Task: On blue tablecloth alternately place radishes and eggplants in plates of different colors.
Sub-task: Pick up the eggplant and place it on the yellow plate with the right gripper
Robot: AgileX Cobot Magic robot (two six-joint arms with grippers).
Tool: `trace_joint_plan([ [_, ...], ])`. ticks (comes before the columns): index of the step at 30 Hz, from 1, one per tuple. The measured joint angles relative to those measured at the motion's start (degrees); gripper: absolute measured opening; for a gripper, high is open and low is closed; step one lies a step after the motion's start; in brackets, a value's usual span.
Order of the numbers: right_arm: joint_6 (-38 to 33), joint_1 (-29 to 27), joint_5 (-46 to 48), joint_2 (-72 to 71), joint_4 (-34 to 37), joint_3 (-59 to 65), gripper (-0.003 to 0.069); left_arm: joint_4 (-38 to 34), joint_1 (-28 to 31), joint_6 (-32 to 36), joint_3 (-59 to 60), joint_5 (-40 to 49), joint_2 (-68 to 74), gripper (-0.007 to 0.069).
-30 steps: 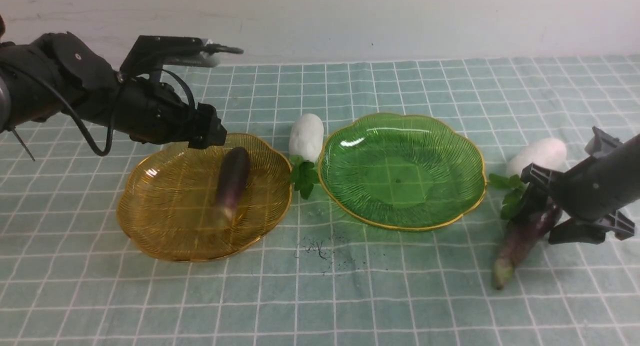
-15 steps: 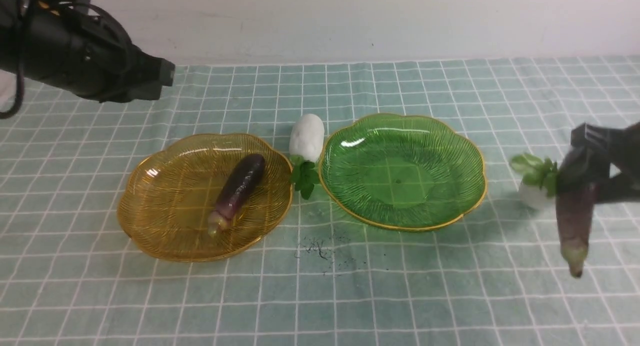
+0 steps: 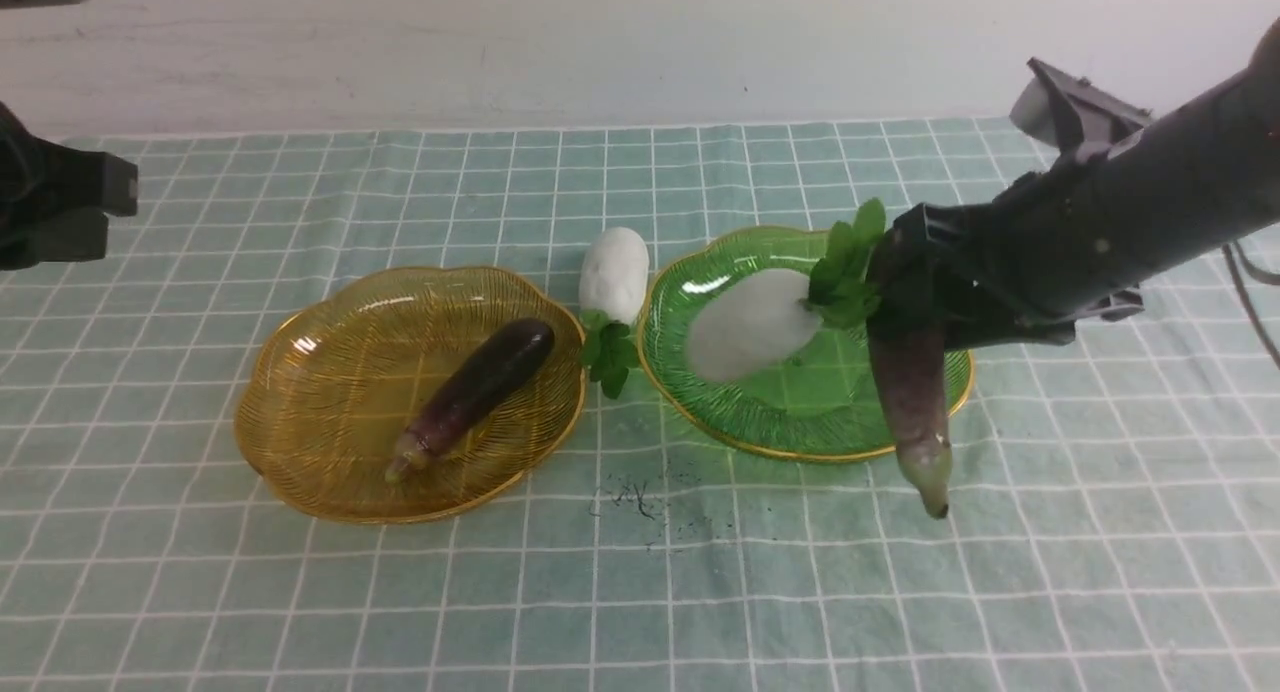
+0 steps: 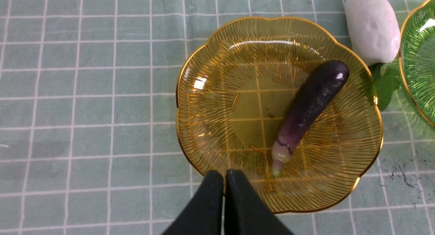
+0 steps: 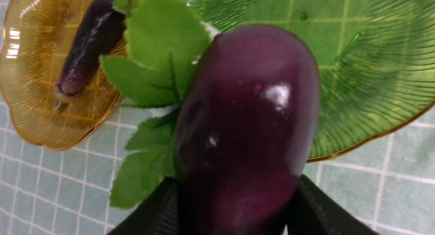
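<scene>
My right gripper [image 3: 900, 292] holds a dark purple eggplant [image 3: 912, 402] that hangs stem end down over the near right rim of the green plate [image 3: 800, 230]. A white radish [image 3: 750, 324], blurred, is over the green plate, with its leaves [image 3: 845, 262] right against the gripper. In the right wrist view the eggplant [image 5: 244, 119] fills the jaws with the leaves [image 5: 159, 58] beside it. The other eggplant [image 3: 475, 392] lies in the amber plate [image 3: 330, 412]. The other radish [image 3: 613, 272] lies on the tablecloth [image 3: 640, 592] between the plates. My left gripper [image 4: 224, 175] is shut and empty, high up to the left of the amber plate.
A dark smudge [image 3: 640, 497] marks the cloth in front of the gap between the plates. My left arm [image 3: 60, 207] is at the far left edge. A white wall runs along the back of the table.
My right gripper lifted the eggplant off the cloth at the right and carried it left over the green plate; the radish came along. My left arm pulled back left; the amber plate's eggplant rolled slightly.
</scene>
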Motion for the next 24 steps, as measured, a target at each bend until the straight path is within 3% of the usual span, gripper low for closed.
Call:
trace_joint_plan([
  [12,4.0,-12.8,2.7,-3.3,-13.5,-0.1,0.0359,-0.5,0.3,0.0,0.0,0.1,-0.2,-0.0008],
  [19,3.0,-14.3,-0.1,-4.2,-15.2,-0.4,0.0359,-0.5,0.3,0.0,0.0,0.1,-0.2,-0.0008],
  [24,5.6,-14.4,-1.4,-4.3,-20.2,-0.5,0.0359,-0.5,0.3,0.1,0.0,0.1,-0.2,-0.0008],
])
